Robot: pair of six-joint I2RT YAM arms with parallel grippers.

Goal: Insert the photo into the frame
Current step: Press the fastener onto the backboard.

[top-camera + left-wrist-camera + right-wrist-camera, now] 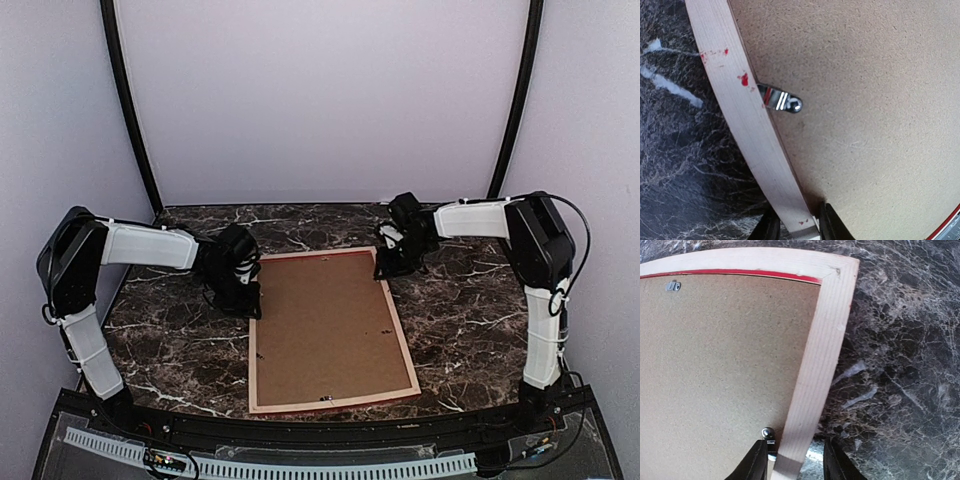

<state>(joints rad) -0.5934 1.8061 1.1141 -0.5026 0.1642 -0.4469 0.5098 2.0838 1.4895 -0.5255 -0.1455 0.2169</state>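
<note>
frame, thin rectangle, pale wood back up, red inner edge, lying flat at table centre

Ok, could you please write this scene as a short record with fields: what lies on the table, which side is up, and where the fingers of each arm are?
table: dark marble top
frame: lies flat, back up, pale wood rails
backing board: brown, sits inside the frame
clip: small metal tab on the board, at the left rail
photo: not visible in any view
left fingers: one on each side of the left rail, closed on it
right fingers: open, one on each side of the right rail, gap on the outer side
</note>
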